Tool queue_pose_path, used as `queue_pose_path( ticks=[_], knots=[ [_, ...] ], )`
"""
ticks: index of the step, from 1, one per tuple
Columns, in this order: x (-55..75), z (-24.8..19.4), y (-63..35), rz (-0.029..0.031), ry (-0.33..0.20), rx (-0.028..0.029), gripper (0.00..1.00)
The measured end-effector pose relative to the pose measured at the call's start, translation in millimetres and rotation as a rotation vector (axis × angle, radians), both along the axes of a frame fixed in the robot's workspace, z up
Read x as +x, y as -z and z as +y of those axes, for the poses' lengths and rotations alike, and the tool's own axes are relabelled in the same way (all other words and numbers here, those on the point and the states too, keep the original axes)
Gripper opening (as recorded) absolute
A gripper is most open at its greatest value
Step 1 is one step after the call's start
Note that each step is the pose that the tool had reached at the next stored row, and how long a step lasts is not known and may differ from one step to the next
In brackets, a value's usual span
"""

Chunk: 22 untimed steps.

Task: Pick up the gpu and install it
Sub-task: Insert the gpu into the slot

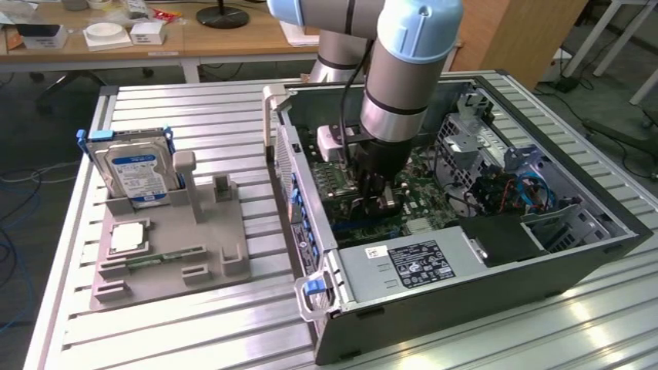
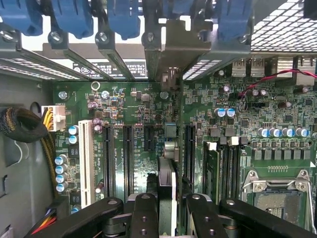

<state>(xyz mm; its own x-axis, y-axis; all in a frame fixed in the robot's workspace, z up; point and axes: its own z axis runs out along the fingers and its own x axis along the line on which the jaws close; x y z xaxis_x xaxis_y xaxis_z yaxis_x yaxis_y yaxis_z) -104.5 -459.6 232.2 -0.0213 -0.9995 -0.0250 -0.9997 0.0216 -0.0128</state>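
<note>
In the wrist view the gpu (image 2: 167, 173) appears edge-on, a thin green card standing upright over the motherboard (image 2: 124, 99). Its silvery end bracket (image 2: 171, 52) reaches up to the case's rear slot openings. My gripper (image 2: 167, 201) is shut on the card, with a black finger (image 2: 143, 213) on each side. The card's lower edge sits along a black expansion slot; I cannot tell whether it is seated. In the exterior view the gripper (image 1: 370, 199) reaches down into the open computer case (image 1: 575, 254), low over the board.
On the exterior view's left a grey fixture (image 1: 169, 262) holds a hard drive (image 1: 134, 169), a CPU chip (image 1: 129, 237) and a RAM stick (image 1: 165, 254). Inside the case are the power supply (image 1: 411, 262), drive cage with cables (image 1: 514, 185), CPU socket (image 2: 277, 191) and blue slot clips (image 2: 124, 17).
</note>
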Motion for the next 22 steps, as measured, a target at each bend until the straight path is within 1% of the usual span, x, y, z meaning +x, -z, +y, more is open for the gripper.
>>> queue_pose_path(
  ticks=[5, 22],
  knots=[
    [-0.6, 0.0, 2.0, 0.0003, 0.0, -0.0003, 0.27],
    [-1.8, 0.0, 2.3, 0.0001, 0.0, 0.0, 0.27]
  ],
)
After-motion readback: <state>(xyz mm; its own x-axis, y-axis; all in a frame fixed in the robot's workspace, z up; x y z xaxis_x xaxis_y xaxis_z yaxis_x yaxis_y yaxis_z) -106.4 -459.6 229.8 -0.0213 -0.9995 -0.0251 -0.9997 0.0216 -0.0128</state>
